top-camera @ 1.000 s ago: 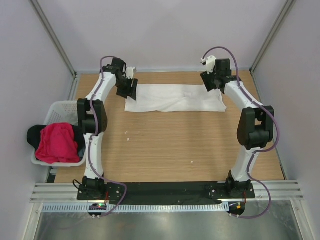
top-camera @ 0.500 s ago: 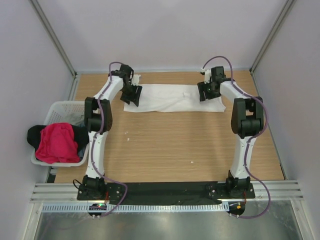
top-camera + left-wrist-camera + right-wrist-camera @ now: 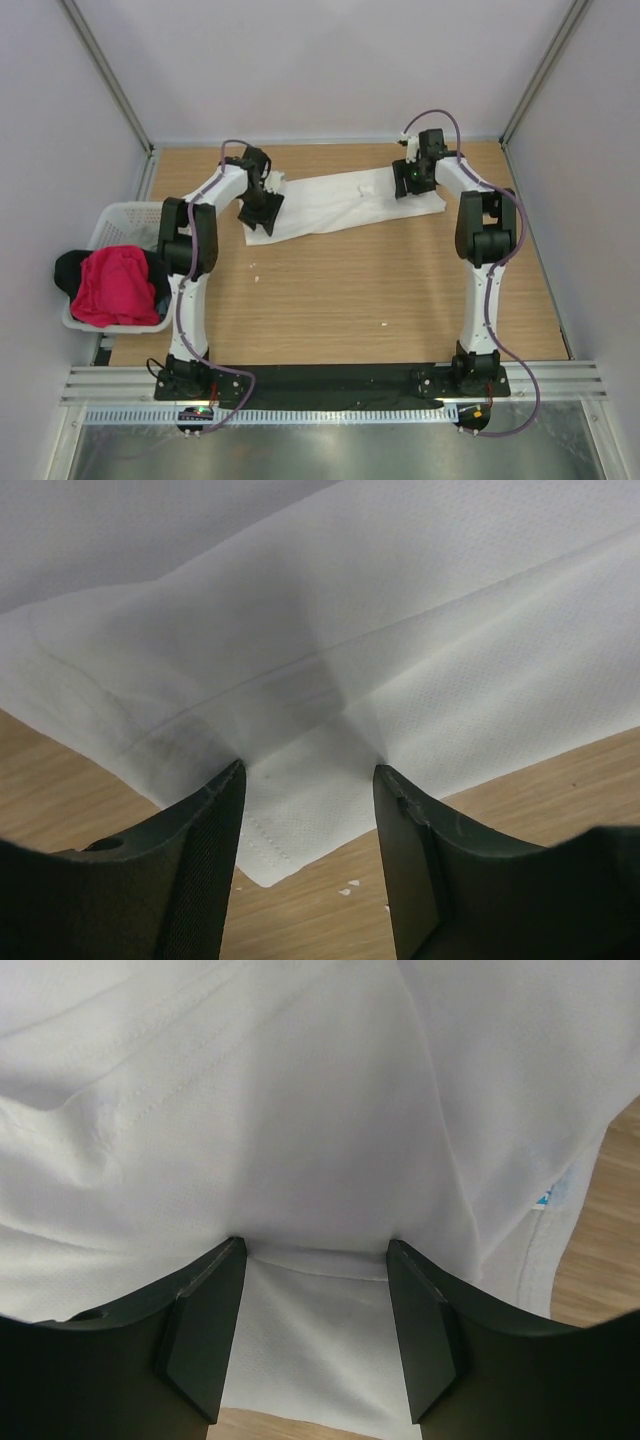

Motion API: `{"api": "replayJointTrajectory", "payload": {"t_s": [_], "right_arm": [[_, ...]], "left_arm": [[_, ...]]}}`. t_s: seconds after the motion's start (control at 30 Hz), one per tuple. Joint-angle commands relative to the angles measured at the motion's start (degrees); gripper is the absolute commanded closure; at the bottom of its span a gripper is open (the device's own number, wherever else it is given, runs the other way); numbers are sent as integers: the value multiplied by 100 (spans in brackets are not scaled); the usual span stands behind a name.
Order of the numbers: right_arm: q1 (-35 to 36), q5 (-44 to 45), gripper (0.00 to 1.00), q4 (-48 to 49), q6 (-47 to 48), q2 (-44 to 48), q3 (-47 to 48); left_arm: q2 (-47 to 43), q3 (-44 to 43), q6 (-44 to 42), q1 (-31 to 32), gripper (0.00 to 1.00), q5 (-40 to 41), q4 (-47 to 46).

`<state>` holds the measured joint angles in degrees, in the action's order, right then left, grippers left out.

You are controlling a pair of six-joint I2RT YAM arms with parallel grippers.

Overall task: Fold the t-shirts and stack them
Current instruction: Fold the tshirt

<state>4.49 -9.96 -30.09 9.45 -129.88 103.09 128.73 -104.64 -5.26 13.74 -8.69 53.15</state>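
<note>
While white shirt (image 3: 340, 200) is spread across far part of table (image 3: 350, 300), slanted, left end nearer arm bases than right end, each end is met by one gripper. Left gripper (image 3: 262, 212): jaws held apart, tips pressed onto top of cloth beside hemmed corner, flat lower layer seen between fingers (image 3: 205, 825). Right gripper (image 3: 408, 180): jaws also held apart, tips pressed onto top of cloth near shirt's edge. Red shirt (image 3: 115, 285) is piled on black shirt (image 3: 68, 270) in basket (image 3: 118, 215) off table's left edge.
</note>
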Motion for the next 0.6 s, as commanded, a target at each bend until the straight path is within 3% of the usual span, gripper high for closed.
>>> {"api": "replayJointTrajectory", "payload": {"t_s": [0.0,0.17,0.3,0.43,0.57], "right_arm": [[8,117,36,-208,-49,-422,710],[43,169,36,-252,-84,-941,1563],[43,318,36,-217,-66,-916,1934],[17,275,36,-217,-233,-58,1663],[-106,-67,36,-305,-751,734,795]], "left_arm": [[-514,819,-37,252,45,51,196],[-1260,1743,147,665,45,210,56],[-1744,1728,17,1007,45,420,161],[-1983,1080,-404,1114,44,771,266],[-1913,814,-992,1114,43,1202,302]]}}
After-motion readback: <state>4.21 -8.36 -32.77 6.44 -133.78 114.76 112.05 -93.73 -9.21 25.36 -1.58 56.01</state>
